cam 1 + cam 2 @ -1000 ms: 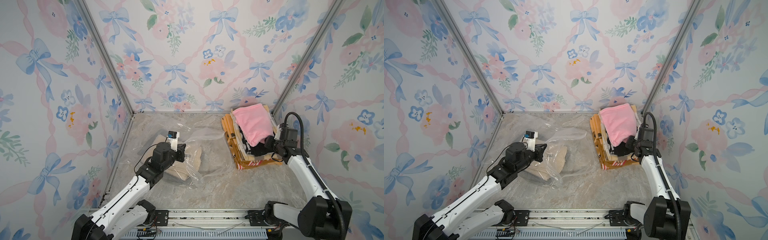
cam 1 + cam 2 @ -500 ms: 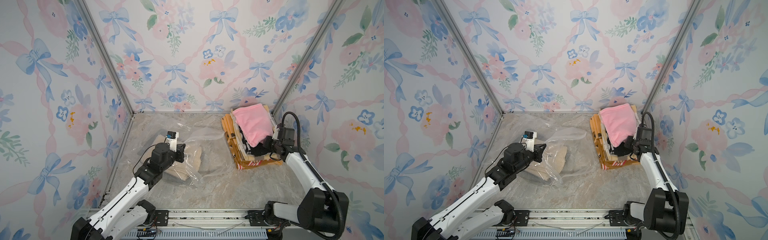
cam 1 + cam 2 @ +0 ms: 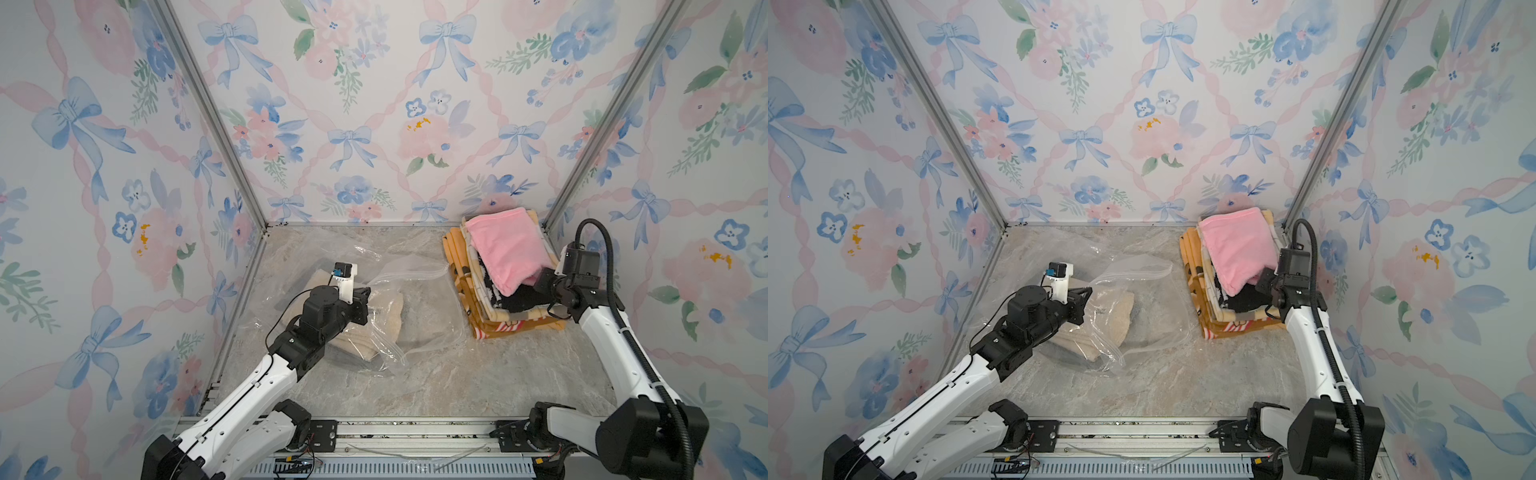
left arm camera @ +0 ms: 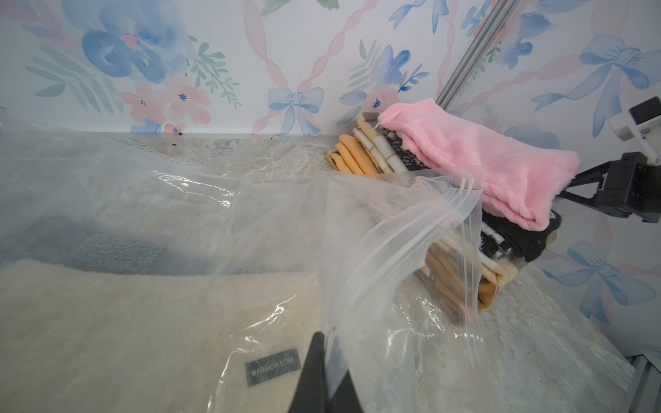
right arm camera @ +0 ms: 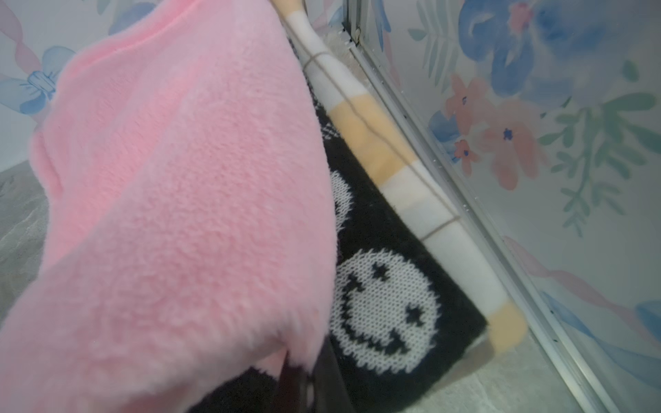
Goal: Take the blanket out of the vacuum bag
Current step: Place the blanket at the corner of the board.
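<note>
Much of the cream blanket (image 3: 386, 311) is hard to read. It lies inside the vacuum bag (image 3: 415, 274) on the left half of the counter (image 3: 436, 374), and in both top views the left arm covers its near part, while creased, glaring plastic blurs its outline. In the left wrist view the film (image 4: 179, 200) lies over the blanket (image 4: 125, 321), and only a small dark label (image 4: 272, 366) reading "WARRIOR STAR" comes through sharply. The bag's zip edge rises loose toward the stack of folded blankets (image 3: 478, 299) in the far right corner, and the lower layers of that stack show only as edges. The left claw (image 3: 365, 293) is cut off by the frame in its own wrist view, where just two dark fingers (image 4: 314, 357) show. They are clenched together with the bag's upper film pinched between them, above the blanket's edge. The right claw (image 3: 536, 282) sits at the near end of the pink blanket (image 3: 511, 245) on top of the stack, its tips buried in the pile. The right wrist view is soft and shows little of the claw (image 5: 304, 372), but it is clenched on the pink hem, just above a black blanket with white smiling faces (image 5: 386, 311).
</note>
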You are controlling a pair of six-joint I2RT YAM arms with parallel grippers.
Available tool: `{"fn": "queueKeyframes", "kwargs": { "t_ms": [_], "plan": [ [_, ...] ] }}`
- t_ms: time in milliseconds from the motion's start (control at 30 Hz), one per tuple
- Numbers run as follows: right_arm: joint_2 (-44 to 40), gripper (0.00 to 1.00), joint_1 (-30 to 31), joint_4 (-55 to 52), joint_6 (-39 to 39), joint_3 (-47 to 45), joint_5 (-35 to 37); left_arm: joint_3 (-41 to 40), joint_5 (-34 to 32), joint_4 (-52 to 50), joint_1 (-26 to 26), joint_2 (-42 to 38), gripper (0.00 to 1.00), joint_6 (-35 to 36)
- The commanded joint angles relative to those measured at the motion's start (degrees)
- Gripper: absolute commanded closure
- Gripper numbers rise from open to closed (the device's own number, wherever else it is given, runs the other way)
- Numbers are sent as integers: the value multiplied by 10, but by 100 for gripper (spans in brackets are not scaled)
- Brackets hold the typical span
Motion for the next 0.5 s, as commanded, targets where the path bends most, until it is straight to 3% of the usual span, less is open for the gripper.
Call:
{"fn": "queueKeyframes", "kwargs": {
  "t_ms": [0, 167, 467],
  "plan": [
    [-12, 91, -6, -82, -65, 55, 23, -1, 1, 4, 0, 0, 100, 0],
    [37, 92, -5, -171, -149, 117, 10, -2, 9, 14, 0, 12, 100, 3],
    [50, 95, -5, -184, -173, 149, 121, -8, 6, 8, 0, 2, 100, 6]
  ]
}}
